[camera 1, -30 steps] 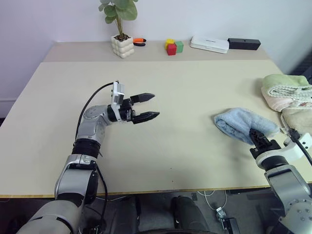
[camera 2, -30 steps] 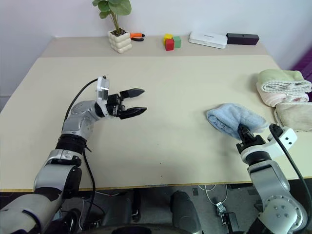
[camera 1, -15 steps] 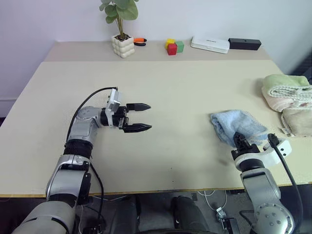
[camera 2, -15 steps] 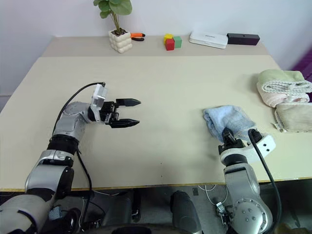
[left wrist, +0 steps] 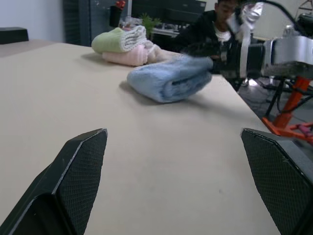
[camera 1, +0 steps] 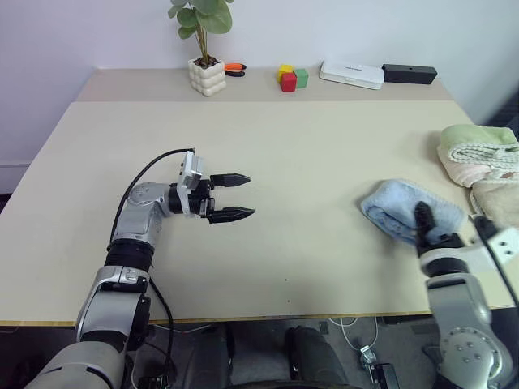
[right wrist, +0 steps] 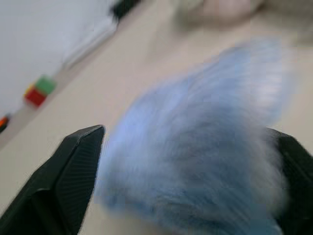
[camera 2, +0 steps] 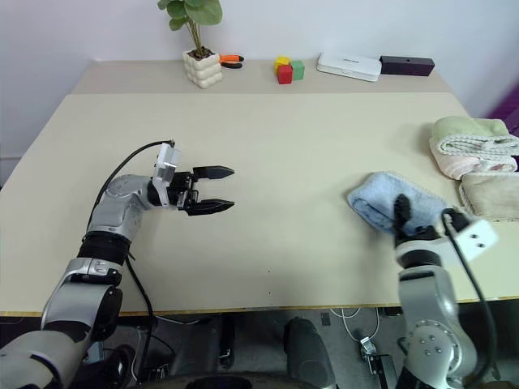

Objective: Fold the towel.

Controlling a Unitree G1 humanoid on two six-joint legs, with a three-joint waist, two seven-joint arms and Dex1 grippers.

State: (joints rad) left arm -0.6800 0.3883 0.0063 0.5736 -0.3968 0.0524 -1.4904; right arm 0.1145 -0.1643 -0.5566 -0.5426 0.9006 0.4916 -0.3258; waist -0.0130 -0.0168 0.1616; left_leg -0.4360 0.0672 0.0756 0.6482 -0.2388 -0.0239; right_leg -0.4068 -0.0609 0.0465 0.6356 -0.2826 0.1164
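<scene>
Head views are evenly lit, bright and diffuse from overhead, no glare on the table (camera 1: 324, 146), only faint soft shadows under the left gripper (camera 1: 233, 196) and along the light blue towel (camera 1: 401, 209). Left wrist view is sharp on its own fingers (left wrist: 78, 171) and the near tabletop, softer toward the towel, and the right gripper (left wrist: 230, 46) there is smeared with motion blur in front of a dim background with a person (left wrist: 215, 24). Right wrist view is heavily blurred: towel fuzzy with no terry texture readable, coloured blocks (right wrist: 39, 90) just soft blobs.
</scene>
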